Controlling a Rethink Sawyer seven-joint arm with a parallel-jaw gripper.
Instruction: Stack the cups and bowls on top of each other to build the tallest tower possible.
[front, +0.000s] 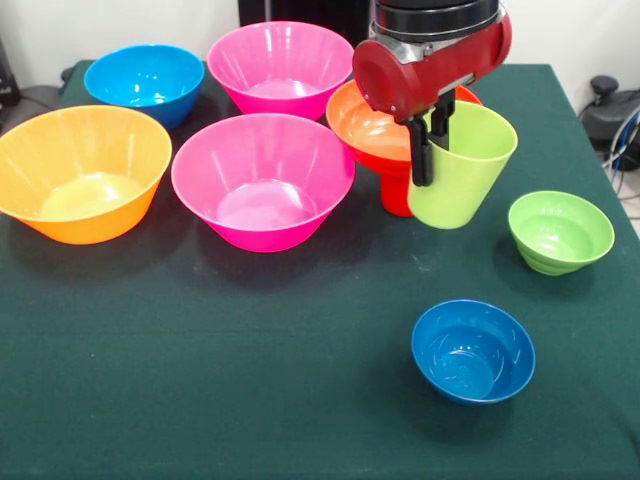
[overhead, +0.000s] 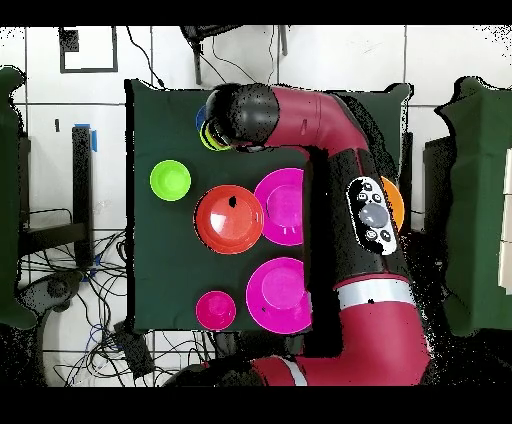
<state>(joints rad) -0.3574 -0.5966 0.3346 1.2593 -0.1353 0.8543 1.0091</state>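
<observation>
1. Meanwhile, at the left of the front view, the big yellow-orange bowl (front: 82, 172) and the mid-sized blue bowl (front: 144, 82) sit on the green counter (front: 200, 380), well clear of the arm and at little risk.

2. Centre frame, two big pink bowls (front: 262, 178) (front: 280, 65) stand near the tower; an arm swinging wide on its way back could likely clip either rim.

3. Right of centre, the tower (front: 385, 140) is a wide red-orange bowl (front: 365, 125) riding on a red cup (front: 396, 190). That narrow base looks easy to tip if bumped.

4. Well in front of it, the hand (front: 428, 140) pinches the wall of the lime-green cup (front: 460, 165), one finger inside the rim and one outside. The cup hangs tilted and appears off the counter, well away from the tower rather than over it. Set down at that slant, it may slide off the bowl or knock it askew.

5. Farther right, the small green bowl (front: 560, 232) and the small blue bowl (front: 472, 350) lie near where a dropped cup might fall.
</observation>
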